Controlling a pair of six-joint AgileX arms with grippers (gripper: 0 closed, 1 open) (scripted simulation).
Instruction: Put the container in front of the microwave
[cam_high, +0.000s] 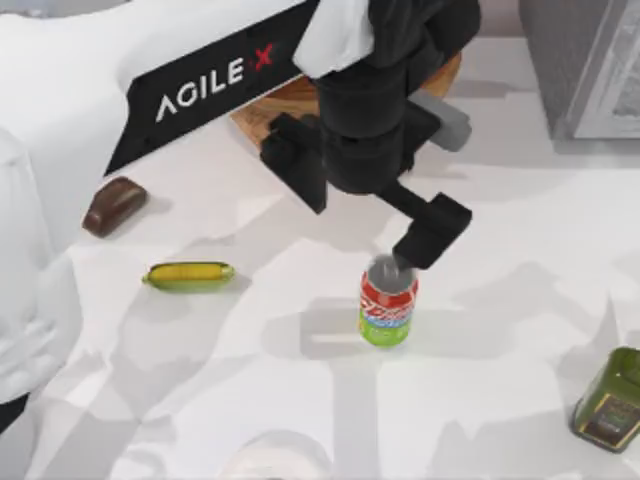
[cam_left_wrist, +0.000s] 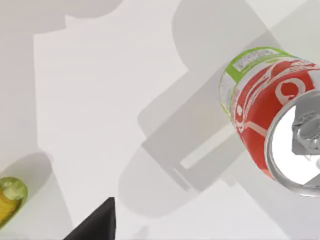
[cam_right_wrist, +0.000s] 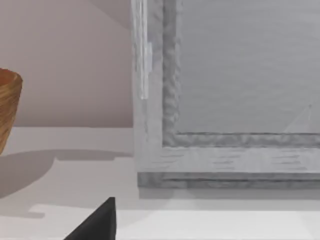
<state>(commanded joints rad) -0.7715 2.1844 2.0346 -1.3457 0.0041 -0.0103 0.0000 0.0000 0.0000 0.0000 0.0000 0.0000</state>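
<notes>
The container (cam_high: 388, 300) is a red-and-green soda can with a silver lid, standing upright near the middle of the table. In the left wrist view the container (cam_left_wrist: 270, 110) appears close, lid toward the camera, with nothing holding it. My left gripper (cam_high: 365, 210) hovers open above the table, just behind the can; one black finger (cam_high: 432, 232) hangs over the can's lid, and a fingertip (cam_left_wrist: 95, 225) shows beside the can, apart from it. The microwave (cam_high: 590, 60) stands at the back right, and its grey door (cam_right_wrist: 240, 100) faces the parked right arm's wrist camera.
A wooden bowl (cam_high: 290, 100) sits at the back, under my left arm, and its rim (cam_right_wrist: 7, 110) shows left of the microwave. An olive-green tin (cam_high: 610, 400) is at the front right. A yellow-green object (cam_high: 188, 275) and a brown lump (cam_high: 113, 205) lie at the left.
</notes>
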